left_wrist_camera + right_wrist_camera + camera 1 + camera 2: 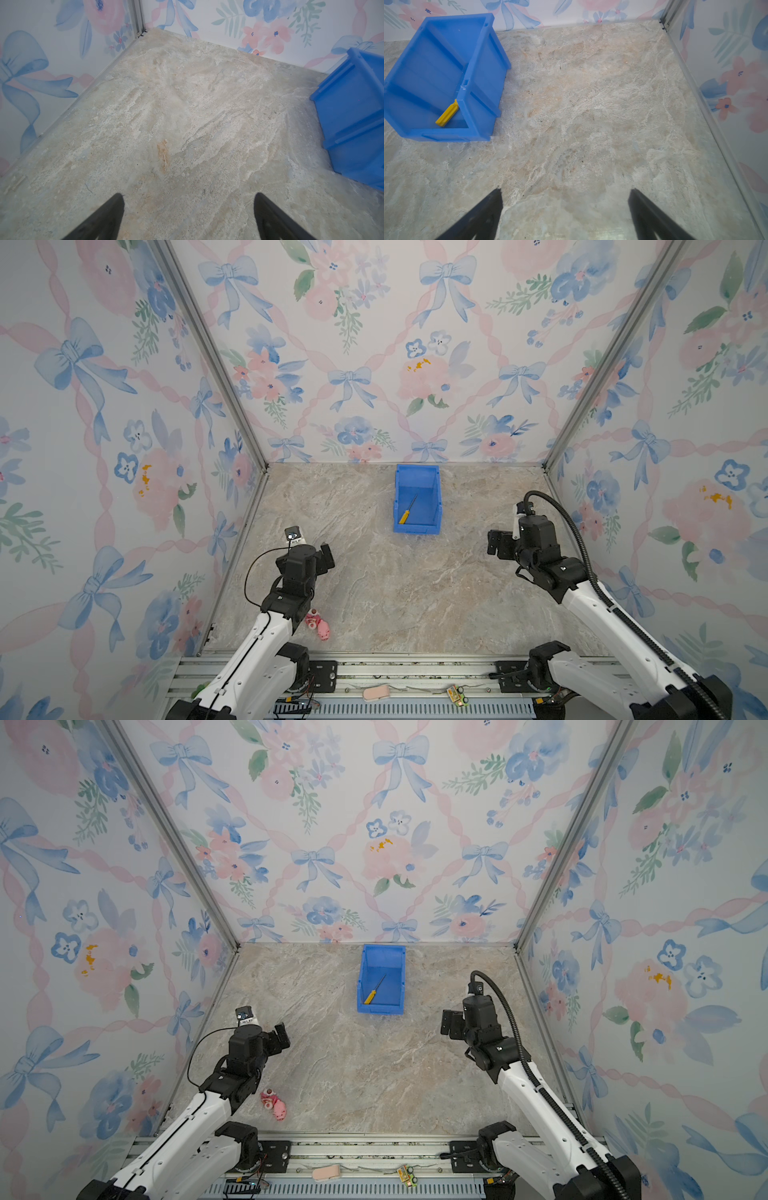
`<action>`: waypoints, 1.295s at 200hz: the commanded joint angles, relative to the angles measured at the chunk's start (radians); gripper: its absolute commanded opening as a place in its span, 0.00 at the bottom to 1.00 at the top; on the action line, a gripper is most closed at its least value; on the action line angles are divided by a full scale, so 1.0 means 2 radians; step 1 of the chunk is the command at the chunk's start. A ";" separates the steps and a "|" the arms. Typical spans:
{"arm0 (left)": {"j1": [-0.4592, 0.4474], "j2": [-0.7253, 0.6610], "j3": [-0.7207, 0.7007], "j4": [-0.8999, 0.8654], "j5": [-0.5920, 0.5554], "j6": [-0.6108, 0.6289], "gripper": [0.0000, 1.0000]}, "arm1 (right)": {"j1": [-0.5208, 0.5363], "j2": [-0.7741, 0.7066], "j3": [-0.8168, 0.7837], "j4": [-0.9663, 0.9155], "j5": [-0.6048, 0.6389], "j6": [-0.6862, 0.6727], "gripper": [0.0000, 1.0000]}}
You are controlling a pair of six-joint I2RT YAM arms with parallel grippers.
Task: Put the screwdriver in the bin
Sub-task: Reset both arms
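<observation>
My right gripper (565, 191) gapes wide and empty, the screwdriver (409, 508) lying inside the bin (417, 476) at ten o'clock.

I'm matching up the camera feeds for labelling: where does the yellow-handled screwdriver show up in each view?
Top view: screwdriver lies diagonally on the bin floor, handle nearer the robot.
Top view: screwdriver in the same pose inside the bin.
Left wrist: not in it; only the bin's outer wall shows.
Right wrist: only its yellow handle shows, behind the bin wall.
Shared landmark: the blue bin.
</observation>
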 commanded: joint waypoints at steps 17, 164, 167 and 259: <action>0.000 -0.050 -0.029 0.008 0.020 0.059 0.98 | -0.033 -0.036 -0.035 -0.010 0.010 -0.015 0.97; 0.002 -0.071 -0.132 0.133 0.003 0.127 0.98 | -0.111 -0.109 -0.243 0.206 -0.043 -0.124 0.97; 0.002 -0.065 -0.129 0.136 0.003 0.126 0.98 | -0.111 -0.102 -0.243 0.212 -0.043 -0.124 0.97; 0.041 0.091 -0.132 0.372 0.051 0.153 0.98 | -0.117 0.074 -0.211 0.405 -0.072 -0.132 0.97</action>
